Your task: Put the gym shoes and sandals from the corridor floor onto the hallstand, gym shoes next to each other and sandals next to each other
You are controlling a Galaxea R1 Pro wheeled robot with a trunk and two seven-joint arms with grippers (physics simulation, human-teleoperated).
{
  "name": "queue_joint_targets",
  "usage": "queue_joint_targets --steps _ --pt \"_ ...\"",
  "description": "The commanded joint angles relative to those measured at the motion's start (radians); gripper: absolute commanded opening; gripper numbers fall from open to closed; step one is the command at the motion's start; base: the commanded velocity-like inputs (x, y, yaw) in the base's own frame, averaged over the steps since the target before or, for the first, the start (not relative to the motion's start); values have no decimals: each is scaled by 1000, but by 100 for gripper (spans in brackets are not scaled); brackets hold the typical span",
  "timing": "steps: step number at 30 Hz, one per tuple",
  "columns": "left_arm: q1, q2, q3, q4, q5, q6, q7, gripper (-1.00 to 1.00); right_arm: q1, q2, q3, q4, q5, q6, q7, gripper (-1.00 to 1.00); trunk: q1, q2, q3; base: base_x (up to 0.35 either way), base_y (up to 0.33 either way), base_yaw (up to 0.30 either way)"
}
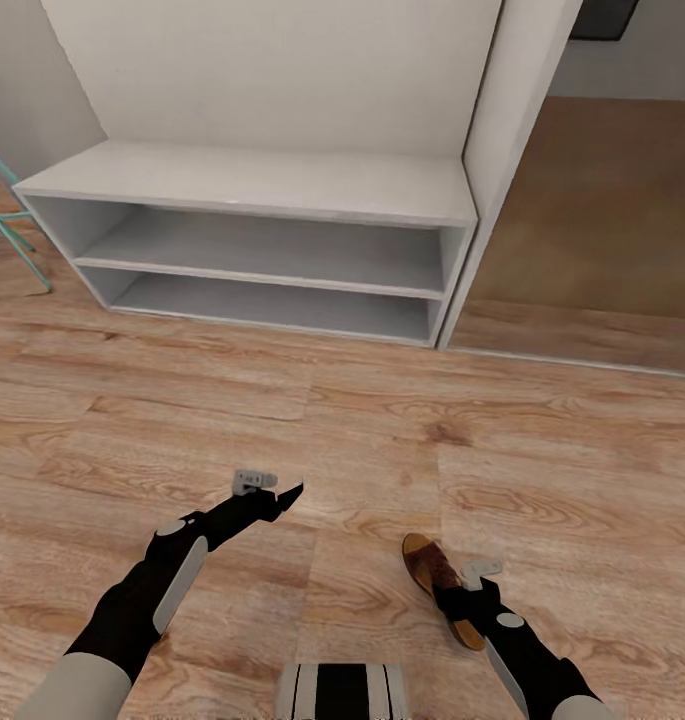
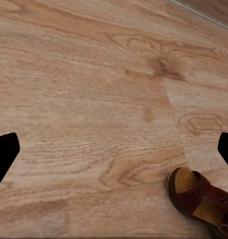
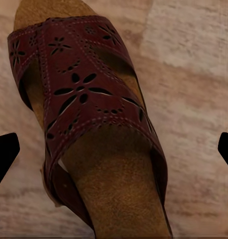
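Sandal: one brown sandal (image 1: 439, 580) lies flat on the corridor floor (image 1: 382, 440), low and right of centre in the head view, its rounded end pointing towards the rack. From the right wrist camera the sandal (image 3: 89, 124) shows up close, with a dark strap punched in flower cut-outs and a tan cork-like footbed.

Right gripper: the right gripper (image 1: 462, 600) hangs directly over the sandal's near half. In its own camera the two black fingertips (image 3: 5, 154) sit at the far edges, spread wide, with the sandal between them and not gripped.

Left gripper: the left gripper (image 1: 282, 497) hovers over bare planks, well to the left of the sandal. Its fingertips (image 2: 4, 152) are also spread wide, with nothing between them; the sandal (image 2: 201, 199) peeks in at a corner of that view.

Shoe rack: the pale grey hallstand (image 1: 252, 190) stands ahead across the floor, with its bench top and both low shelves bare.

Beside it: a mirrored sliding door (image 1: 592, 220) on the right.
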State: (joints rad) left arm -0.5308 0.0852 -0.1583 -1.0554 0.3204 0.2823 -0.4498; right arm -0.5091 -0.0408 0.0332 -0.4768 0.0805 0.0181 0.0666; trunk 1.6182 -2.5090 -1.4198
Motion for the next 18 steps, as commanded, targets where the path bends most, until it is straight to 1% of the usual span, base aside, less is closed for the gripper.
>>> queue_joint_targets --steps 1,5,18 --pt "0 1 -1 -1 11 9 0 100 0 -1 2 -2 8 2 1 100 0 -1 -6 0 0 0" --pt "-1 1 -1 -1 11 9 0 100 0 -1 2 -3 8 2 1 100 2 -1 -28 0 0 0" --pt "-1 2 -1 -2 11 9 0 100 0 -5 2 2 11 -1 2 100 2 -1 -34 0 0 0"
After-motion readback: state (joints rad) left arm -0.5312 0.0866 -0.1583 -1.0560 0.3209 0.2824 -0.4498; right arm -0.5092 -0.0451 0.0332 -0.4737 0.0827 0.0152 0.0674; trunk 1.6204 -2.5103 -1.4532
